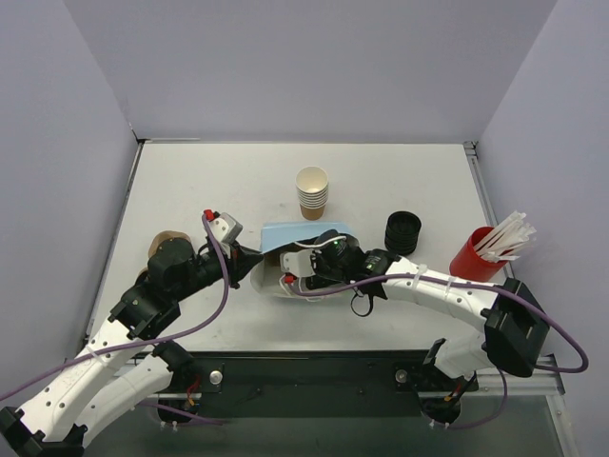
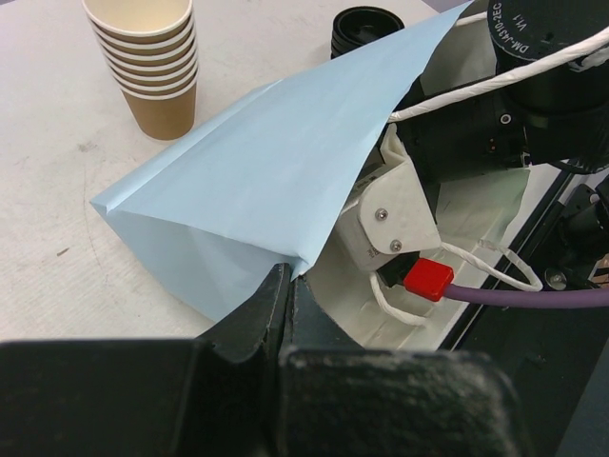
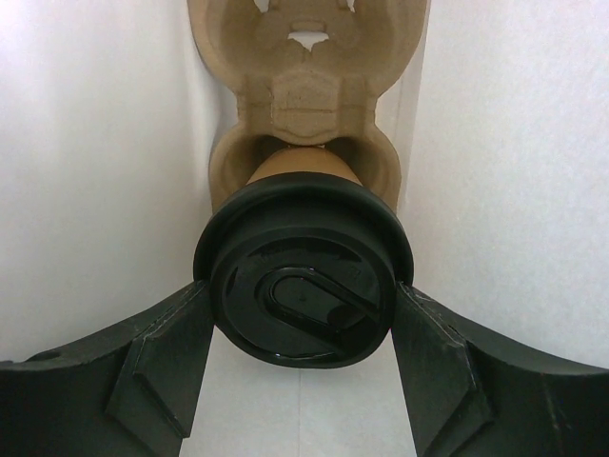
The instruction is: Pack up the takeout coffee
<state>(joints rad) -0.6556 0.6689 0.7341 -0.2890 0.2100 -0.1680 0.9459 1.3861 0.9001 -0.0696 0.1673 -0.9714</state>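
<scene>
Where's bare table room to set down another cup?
Bare: the far-left stretch of the table beside the cup stack, and the far-right stretch behind the lids. Crowded: the middle, around the blue bag.

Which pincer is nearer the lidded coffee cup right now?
Right. The right pincer grips the lidded cup by its lid, inside the blue bag; the left pincer pinches the bag's mouth edge, outside.

A stack of tan paper cups (image 1: 312,195) stands near a stack of black lids (image 1: 402,231); a red cup (image 1: 473,257) holds white sticks (image 1: 507,235), perhaps wrapped straws.
</scene>
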